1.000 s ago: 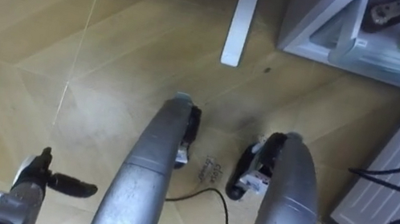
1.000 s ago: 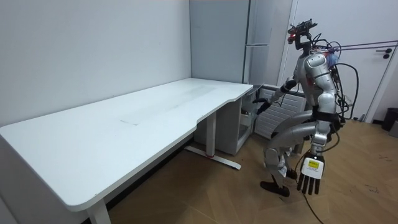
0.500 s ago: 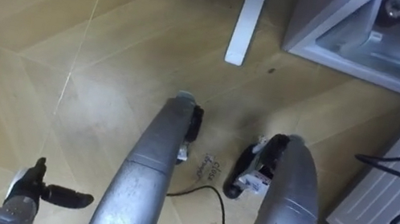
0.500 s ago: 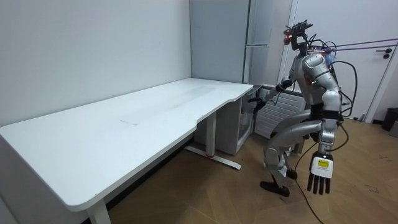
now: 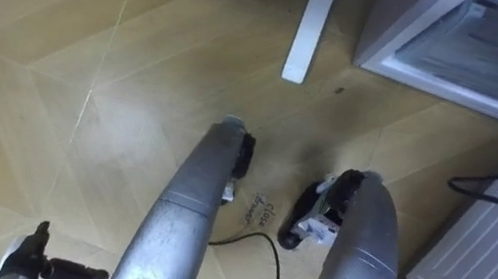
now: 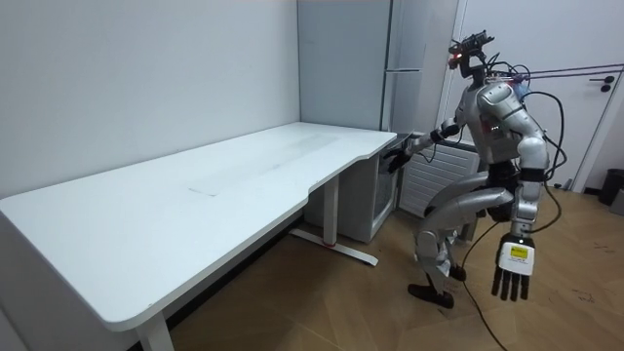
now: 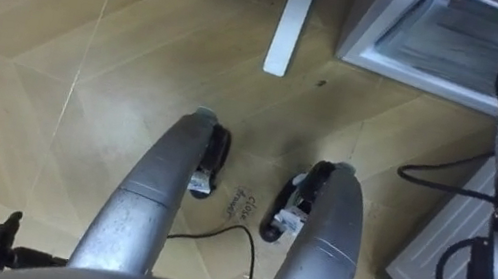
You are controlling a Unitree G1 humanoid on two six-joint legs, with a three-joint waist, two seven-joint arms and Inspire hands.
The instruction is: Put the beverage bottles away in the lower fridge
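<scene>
— The left hand (image 6: 511, 273) hung low beside the robot's thigh. Its fingers were straight and pointed down at the floor (image 6: 292, 292), and it held nothing.

— And the right hand (image 6: 398, 158)?

— It was stretched forward at the front of the lower fridge (image 5: 394, 32), just past the corner of the white tabletop (image 6: 195, 185). It was fully open.

— Where did the robot stand?

— On the wooden floor with its knees bent, facing the fridge. The tabletop was on the room view's left.

— What about the fridge itself?

— Its lower compartment was open. The door (image 5: 477, 259), white and ribbed on the inside, was swung out on the robot's right, beside its right knee. The table's white foot (image 5: 305, 37) stood on the floor just to the left of the compartment.

— And the drinks?

— The inside of the compartment was too blurred to make out, so I could not tell whether any were there.
</scene>
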